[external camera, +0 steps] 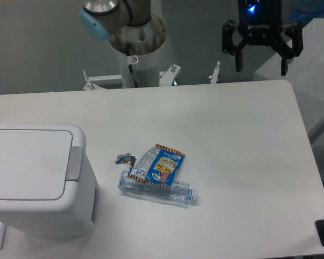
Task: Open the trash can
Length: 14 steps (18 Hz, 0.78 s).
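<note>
hovering with my end effector [262, 56] spread apart and empty, well apart from the trash can [35, 181]; lid shut, nothing done yet.

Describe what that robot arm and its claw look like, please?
The arm is silvery grey metal with a light blue cap on one joint. The gripper is black, with two chunky black fingers, pale lettering across its body and a small blue light above.

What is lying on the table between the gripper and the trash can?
In the camera view, a crushed clear bottle and a blue snack wrapper lie between the open gripper and the trash can, nearer the can. The rest is bare table but for a small crumpled foil wrapper.
</note>
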Motion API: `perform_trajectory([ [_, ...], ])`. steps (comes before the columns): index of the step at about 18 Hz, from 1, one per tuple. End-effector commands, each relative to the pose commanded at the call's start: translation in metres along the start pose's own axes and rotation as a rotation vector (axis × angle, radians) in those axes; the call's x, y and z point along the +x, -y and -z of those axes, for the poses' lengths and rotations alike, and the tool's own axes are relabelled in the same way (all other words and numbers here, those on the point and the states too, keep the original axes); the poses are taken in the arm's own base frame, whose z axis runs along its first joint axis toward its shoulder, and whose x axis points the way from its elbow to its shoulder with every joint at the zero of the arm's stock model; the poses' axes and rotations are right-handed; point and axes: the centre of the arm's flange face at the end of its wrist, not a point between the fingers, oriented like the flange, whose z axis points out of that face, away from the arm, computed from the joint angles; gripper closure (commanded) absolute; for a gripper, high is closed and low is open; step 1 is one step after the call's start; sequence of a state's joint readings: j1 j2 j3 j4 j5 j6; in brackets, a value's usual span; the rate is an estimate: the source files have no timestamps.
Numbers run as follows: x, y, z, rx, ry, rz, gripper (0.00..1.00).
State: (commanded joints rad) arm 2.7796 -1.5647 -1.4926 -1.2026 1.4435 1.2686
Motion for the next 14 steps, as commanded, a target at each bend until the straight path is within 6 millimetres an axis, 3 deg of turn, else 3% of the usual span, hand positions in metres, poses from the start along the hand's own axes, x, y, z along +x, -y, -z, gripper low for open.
perform_trajectory([
  [9, 0.001, 0.004, 0.002, 0.046, -0.011, 0.005, 0.00],
  [14, 0.004, 0.012, 0.003, 0.074, -0.024, 0.128, 0.00],
])
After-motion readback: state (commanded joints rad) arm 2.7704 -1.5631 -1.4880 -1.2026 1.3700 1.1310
